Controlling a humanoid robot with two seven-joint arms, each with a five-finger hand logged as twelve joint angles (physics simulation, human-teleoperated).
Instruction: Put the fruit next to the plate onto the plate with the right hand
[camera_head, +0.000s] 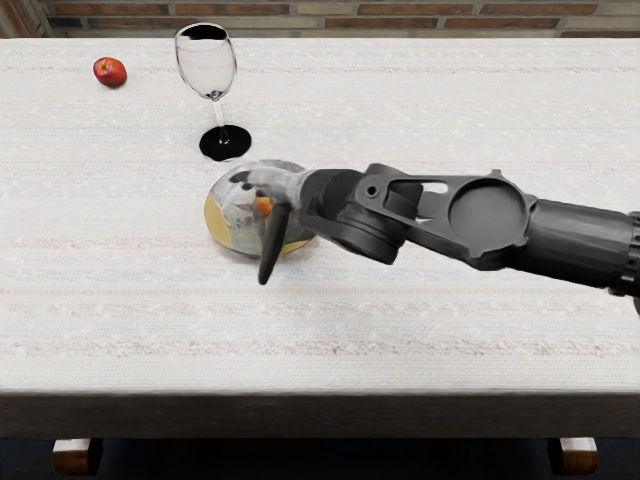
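Fingers (270, 248) of right hand (252, 198) blurred over plate (213, 216), cannot tell whether clasping | orange fruit (263, 207) glimpsed among them | wine glass (207, 65), red apple (110, 71) farther back on counter (400, 330)

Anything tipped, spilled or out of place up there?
Nothing tipped or spilled. The wine glass stands upright behind the plate. The right hand covers the plate, an orange object just visible at its palm. A red fruit sits far back-left.

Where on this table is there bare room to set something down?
Bare: the wide front strip between plate and near table edge, and the left side below the apple. Crowded: where the right hand covers the plate, wine glass just behind.
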